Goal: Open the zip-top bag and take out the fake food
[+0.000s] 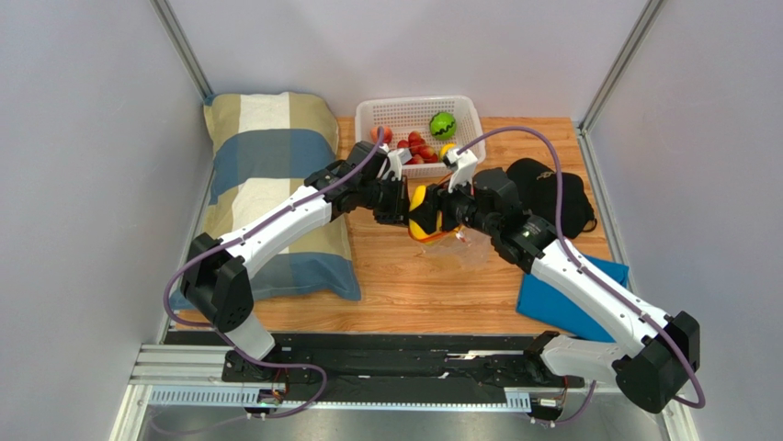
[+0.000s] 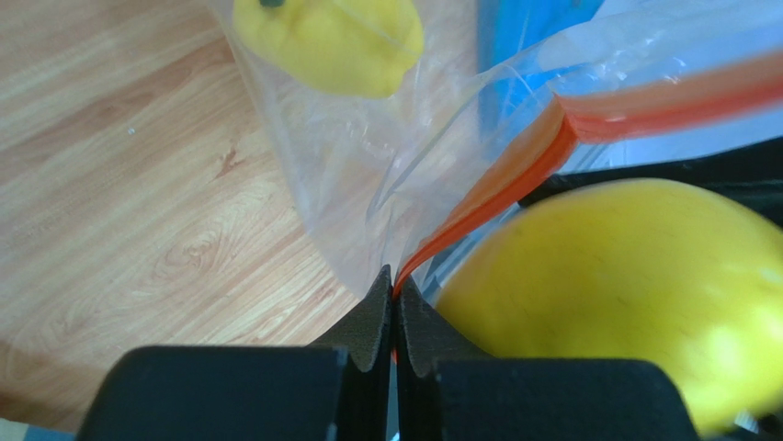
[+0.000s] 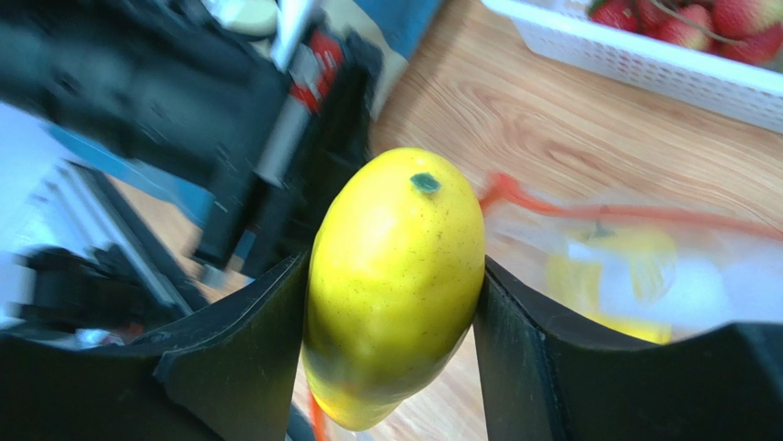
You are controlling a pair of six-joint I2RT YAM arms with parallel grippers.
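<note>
Plainly, the nearest hazard sits at the left gripper [image 2: 393,280]. Its jaws are pressed tight together on one corner of the zip-top bag [image 2: 358,184], nipping only a thin edge where the red-orange zip strip [image 2: 515,175] runs down between them. That hold is slim and the film looks slick, so a sideways tug from the other arm could slide the plastic free and drop the pouch onto the table [image 2: 138,184]. Just beside it, the right gripper [image 3: 393,276] is clamped on a glossy yellow fruit [image 3: 404,230], its fingers bearing on the rounded flanks. A smooth, curved skin like that could squirt out if the lift is quick or the squeeze eases. The fruit sits at the bag's mouth, close against the strip, and the views do not settle whether it is fully clear of the plastic. If the strip catches on it, pulling away would drag the whole bag against the left pinch. A little farther on, a second yellow piece [image 2: 331,37] lies inside the bag, which hangs mid-table between the two arms. A jerked or tipped pouch could spill that piece and let it roll. Farthest off, the white basket [image 1: 368,119] holds a green ball [image 1: 443,123] and red berries [image 1: 418,147]. A low carry toward it could knock the fruit on the basket's near wall.
</note>
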